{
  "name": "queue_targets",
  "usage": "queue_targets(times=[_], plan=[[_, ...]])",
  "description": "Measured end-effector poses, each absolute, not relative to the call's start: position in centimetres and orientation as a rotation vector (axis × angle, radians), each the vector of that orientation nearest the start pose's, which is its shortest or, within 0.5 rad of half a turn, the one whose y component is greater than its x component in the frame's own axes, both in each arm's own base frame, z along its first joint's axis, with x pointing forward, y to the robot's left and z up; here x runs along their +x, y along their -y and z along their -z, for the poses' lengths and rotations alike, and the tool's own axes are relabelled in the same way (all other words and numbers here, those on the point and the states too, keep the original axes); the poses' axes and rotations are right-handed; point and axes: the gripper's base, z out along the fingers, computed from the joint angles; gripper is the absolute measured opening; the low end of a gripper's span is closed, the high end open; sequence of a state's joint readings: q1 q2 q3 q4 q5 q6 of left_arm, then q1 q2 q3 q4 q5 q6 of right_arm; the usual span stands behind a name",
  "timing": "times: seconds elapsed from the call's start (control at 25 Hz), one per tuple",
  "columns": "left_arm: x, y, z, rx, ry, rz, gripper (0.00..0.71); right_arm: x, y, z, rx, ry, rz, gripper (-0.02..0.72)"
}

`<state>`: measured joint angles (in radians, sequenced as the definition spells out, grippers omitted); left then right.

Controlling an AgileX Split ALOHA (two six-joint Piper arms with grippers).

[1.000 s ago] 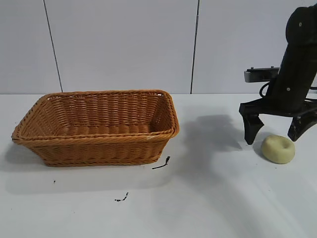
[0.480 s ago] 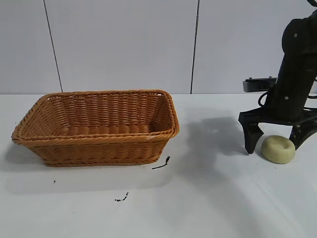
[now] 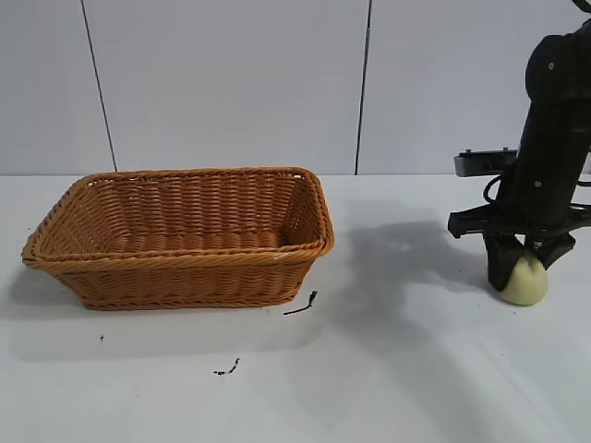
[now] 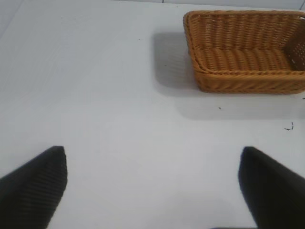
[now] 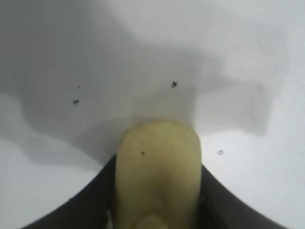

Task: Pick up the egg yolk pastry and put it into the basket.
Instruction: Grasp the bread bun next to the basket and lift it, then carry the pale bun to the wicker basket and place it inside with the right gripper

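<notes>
White table [image 3: 388, 369] below, pale gray wall panels behind. One basket [image 3: 180, 235] at the left side, woven, orange-brown, nothing inside. Two small dark scraps [image 3: 302, 304] on the table, one just beside the basket's near right corner, one further out in front of the basket. One egg yolk pastry [image 3: 523, 280] well to the right of the basket, down on the table, pale yellow and squeezed narrow. One right gripper [image 3: 522, 263] clenched tight around that pastry, one black finger on each side, seen close in the right wrist view [image 5: 157, 191]. One left gripper [image 4: 152, 186] far off to the left of the basket, fingers spread wide, holding nothing, parked.

Step in hand, as a guess: the grab, looks done, the lift not yet begun. Next move: up off the table, then across to the left, over the basket's braided rim, then a let-go above the middle. Careful squeeze needed, soft bun, easy to squash or drop.
</notes>
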<state>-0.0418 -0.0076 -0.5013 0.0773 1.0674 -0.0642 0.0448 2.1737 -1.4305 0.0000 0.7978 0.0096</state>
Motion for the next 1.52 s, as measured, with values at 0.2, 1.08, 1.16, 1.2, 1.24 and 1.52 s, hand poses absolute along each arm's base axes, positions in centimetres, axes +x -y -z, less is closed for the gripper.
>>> queue_targets(times=[0.2,1.08,1.16,1.2,1.24,1.52], plan=[[-0.6,-0.6,-27.7,-0.027,-2.040,-0.026,0.696,41.3,-1.9,-11.1,-0.053,-3.028,-0.005,0.207],[-0.6,-0.6,-27.7,-0.027,-2.040,-0.026,0.696,45.1,-3.9,-27.2,-0.157,-2.728,-0.031,0.199],[-0.6,-0.6,-27.7,-0.027,-2.040,-0.026,0.696,46.2,-6.0,-26.6,-0.217,-2.749,-0.042,0.199],[-0.6,-0.6,-27.7,-0.027,-2.040,-0.026,0.696,46.6,-7.1,-26.7,-0.248,-2.743,-0.049,0.199],[-0.6,-0.6,-27.7,-0.027,-2.040,-0.026,0.696,46.8,-8.5,-26.5,-0.288,-2.745,-0.056,0.199],[-0.6,-0.6,-27.7,-0.027,-2.040,-0.026,0.696,45.2,-18.9,-27.6,-0.560,-2.648,-0.134,0.199]])
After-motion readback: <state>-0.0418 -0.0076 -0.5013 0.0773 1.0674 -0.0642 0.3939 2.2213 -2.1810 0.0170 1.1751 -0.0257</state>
